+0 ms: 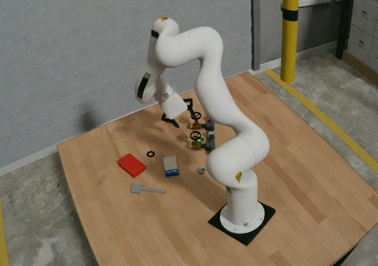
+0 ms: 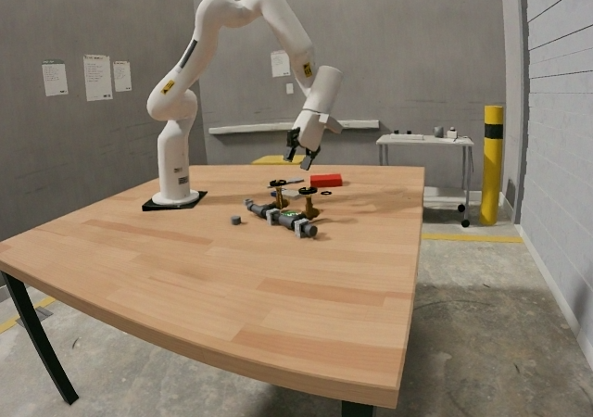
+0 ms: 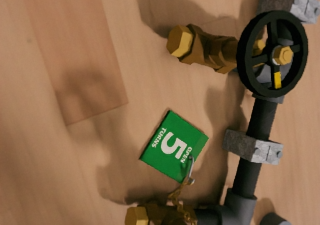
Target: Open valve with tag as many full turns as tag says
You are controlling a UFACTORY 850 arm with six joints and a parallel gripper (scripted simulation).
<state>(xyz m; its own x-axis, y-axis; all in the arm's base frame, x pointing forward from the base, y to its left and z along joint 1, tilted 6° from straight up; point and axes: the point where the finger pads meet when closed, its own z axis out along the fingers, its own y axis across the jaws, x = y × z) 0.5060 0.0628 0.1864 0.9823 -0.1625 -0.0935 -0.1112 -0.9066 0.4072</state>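
Observation:
Two brass valves with black handwheels sit on a grey pipe [image 1: 210, 135]. The far valve [image 1: 195, 116] fills the top of the wrist view [image 3: 272, 55], with a yellow mark on its wheel. The near valve [image 1: 194, 135] shows only its brass end at the bottom edge of the wrist view [image 3: 160, 216]. A green tag [image 3: 173, 146] is chained to this near valve and reads "OPEN 5 TURNS"; it also shows in the top view [image 1: 200, 140]. My gripper [image 1: 179, 112] is open and empty, hovering above the table just beside the far valve, touching nothing. It also shows in the exterior view [image 2: 299, 157].
A red block [image 1: 131, 164], a black ring [image 1: 150, 153], a blue-and-grey box [image 1: 170, 165], a grey paddle tool [image 1: 146, 189] and a small grey cap [image 1: 201, 170] lie on the table near the valves. My arm's base [image 1: 241, 219] stands at the front.

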